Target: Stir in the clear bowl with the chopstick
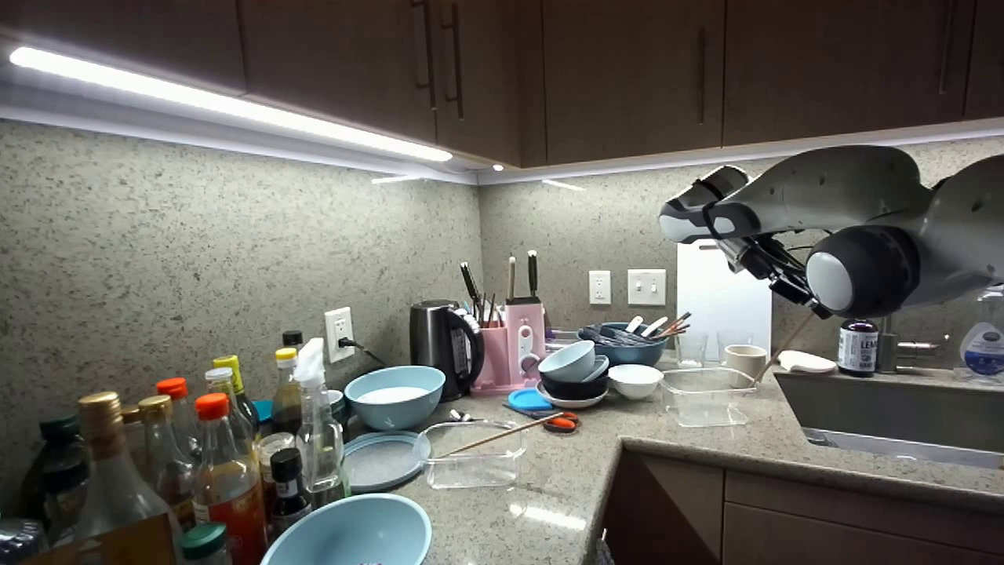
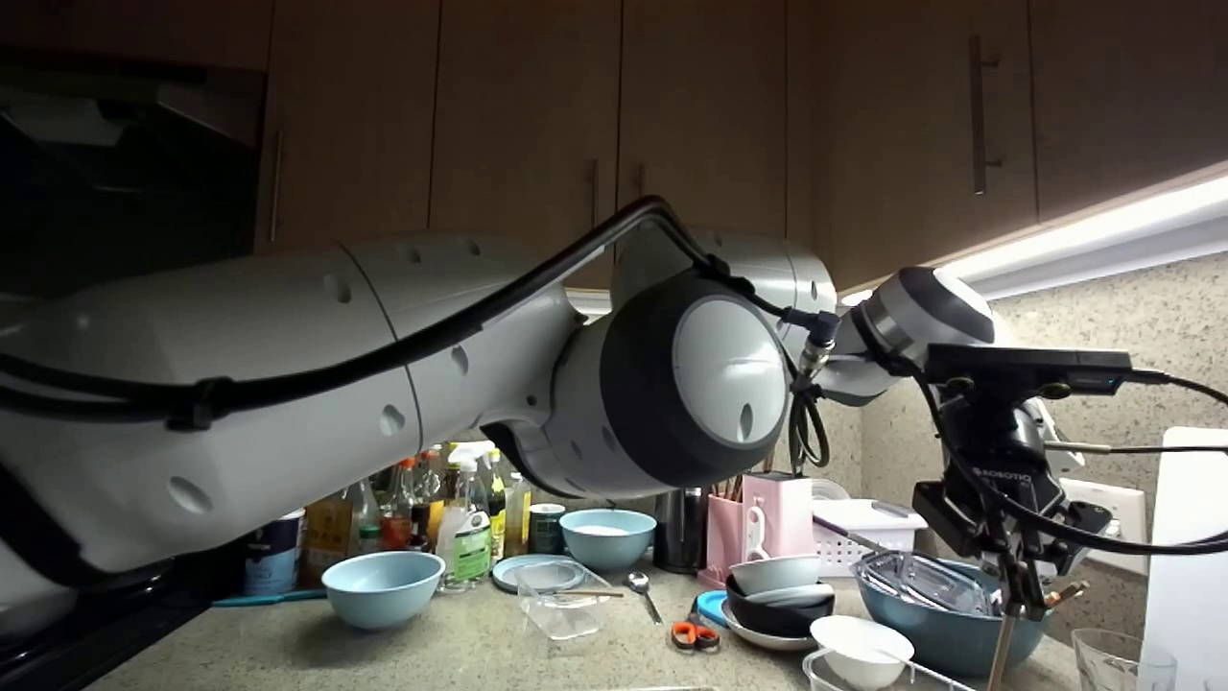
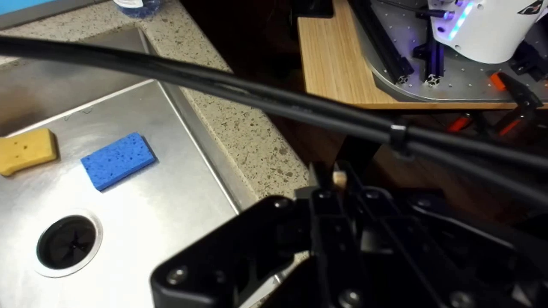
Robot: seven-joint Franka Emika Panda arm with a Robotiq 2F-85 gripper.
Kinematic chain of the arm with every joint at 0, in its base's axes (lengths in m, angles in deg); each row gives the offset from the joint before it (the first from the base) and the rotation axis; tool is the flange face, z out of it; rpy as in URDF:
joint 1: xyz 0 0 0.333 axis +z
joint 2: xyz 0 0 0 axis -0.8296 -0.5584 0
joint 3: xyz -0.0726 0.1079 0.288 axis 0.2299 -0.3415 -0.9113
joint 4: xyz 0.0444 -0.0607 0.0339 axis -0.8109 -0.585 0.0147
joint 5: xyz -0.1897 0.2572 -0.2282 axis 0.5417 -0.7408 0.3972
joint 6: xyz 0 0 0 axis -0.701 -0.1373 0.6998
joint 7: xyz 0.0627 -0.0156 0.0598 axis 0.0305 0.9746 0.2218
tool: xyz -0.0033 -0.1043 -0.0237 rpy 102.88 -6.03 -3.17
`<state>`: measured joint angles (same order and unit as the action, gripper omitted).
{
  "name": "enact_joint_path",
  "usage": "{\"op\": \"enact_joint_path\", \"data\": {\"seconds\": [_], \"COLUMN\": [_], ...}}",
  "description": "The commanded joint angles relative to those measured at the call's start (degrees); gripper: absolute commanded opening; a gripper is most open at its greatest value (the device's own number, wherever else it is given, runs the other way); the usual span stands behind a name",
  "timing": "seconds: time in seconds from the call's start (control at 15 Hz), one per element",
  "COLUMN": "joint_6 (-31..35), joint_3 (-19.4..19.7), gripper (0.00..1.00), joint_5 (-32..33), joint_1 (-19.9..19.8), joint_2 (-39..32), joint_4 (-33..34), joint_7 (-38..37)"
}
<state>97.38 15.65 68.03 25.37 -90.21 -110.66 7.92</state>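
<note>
My gripper (image 1: pixel 817 308) is shut on a thin wooden chopstick (image 1: pixel 784 345), which slants down and left from the fingers. In an exterior view the gripper (image 2: pixel 1023 603) holds the chopstick (image 2: pixel 1001 653) nearly upright. In the wrist view the chopstick's end (image 3: pixel 339 179) shows between the fingertips (image 3: pixel 330 176). The clear bowl (image 1: pixel 698 402), rectangular, stands on the counter left of the sink. The chopstick's lower end reaches the bowl's right side; I cannot tell whether it touches. Only part of the clear bowl's rim (image 2: pixel 935 674) shows in an exterior view. A second clear container (image 1: pixel 472 472) has another chopstick (image 1: pixel 502 434) leaning in it.
A white bowl (image 1: pixel 635 381) and a beige mug (image 1: pixel 745 359) stand close to the clear bowl. A blue bowl of utensils (image 1: pixel 627 353) and stacked bowls (image 1: pixel 576 384) are behind. The sink (image 3: pixel 141 214) holds a blue sponge (image 3: pixel 117 160) and a yellow sponge (image 3: pixel 26 150).
</note>
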Motion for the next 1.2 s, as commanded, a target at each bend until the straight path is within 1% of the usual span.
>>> {"op": "enact_joint_path", "data": {"seconds": [0.0,0.27,0.73,0.93,1.13], "joint_6": [-2.12,-2.35,-0.52,1.32,4.17], "joint_3": [-0.17,-0.63,-0.83,-0.40,0.30], "gripper": [0.02,0.02,0.02,0.02,0.02], "joint_5": [0.53,0.65,2.63,4.18,5.96], "joint_1": [1.66,4.35,12.10,14.85,16.17], "joint_2": [0.45,-0.15,-3.08,-4.32,-4.08], "joint_4": [-0.87,-0.66,-0.59,-0.24,-0.53], "joint_7": [1.39,1.21,4.18,4.56,4.38]}}
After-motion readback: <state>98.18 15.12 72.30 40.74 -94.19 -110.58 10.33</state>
